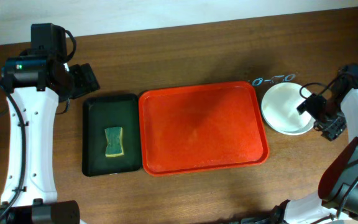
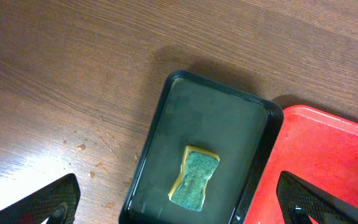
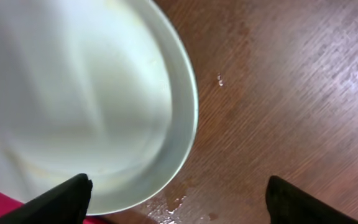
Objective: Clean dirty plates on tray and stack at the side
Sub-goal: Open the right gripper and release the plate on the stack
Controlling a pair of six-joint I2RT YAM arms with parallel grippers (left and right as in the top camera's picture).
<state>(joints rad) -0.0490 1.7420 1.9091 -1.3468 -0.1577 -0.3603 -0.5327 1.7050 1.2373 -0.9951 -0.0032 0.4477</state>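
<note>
The red tray (image 1: pixel 204 127) lies in the middle of the table with nothing on it. The plates (image 1: pixel 284 107) sit in a stack just right of the tray, a white one on top and little showing of what lies beneath. In the right wrist view the top plate (image 3: pixel 73 93) fills the upper left. My right gripper (image 1: pixel 321 117) is at the stack's right edge. It (image 3: pixel 179 190) is open, one finger over the rim and the other over bare wood, holding nothing. My left gripper (image 1: pixel 87 79) hovers open (image 2: pixel 178 186) above the black tray.
A black tray (image 1: pixel 109 134) with a green and yellow sponge (image 2: pixel 194 179) lies against the red tray's left side. A small blue-rimmed item (image 1: pixel 272 79) lies behind the stack. Water drops (image 3: pixel 173 205) wet the wood beside the plates.
</note>
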